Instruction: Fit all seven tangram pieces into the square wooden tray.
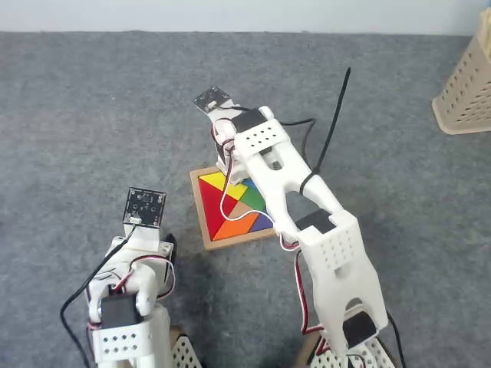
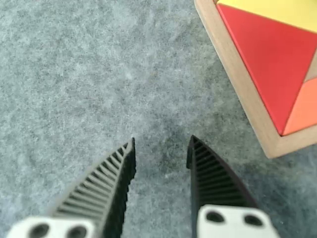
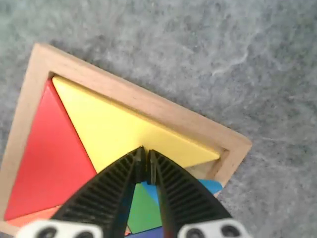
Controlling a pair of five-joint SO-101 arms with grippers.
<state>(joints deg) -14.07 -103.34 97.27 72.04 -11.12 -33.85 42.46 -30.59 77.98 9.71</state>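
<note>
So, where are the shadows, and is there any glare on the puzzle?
High view: soft shadow on the mat beside the wooden tray. Left wrist view: dim shadow between the left claw tips. Right wrist view: yellow piece shows no glare.

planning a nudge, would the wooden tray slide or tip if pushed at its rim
The wooden tray lies flat and low, so tipping seems unlikely. The fuzzy grey mat probably drags on it. Solid wood, so likely rigid.

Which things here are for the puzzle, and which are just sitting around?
For the puzzle: wooden tray; yellow triangle, red triangle, orange piece and green piece inside it; right gripper, shut over the yellow triangle; left gripper, open beside the tray.

Just lying about: beige basket off to the side; grey carpet.
</note>
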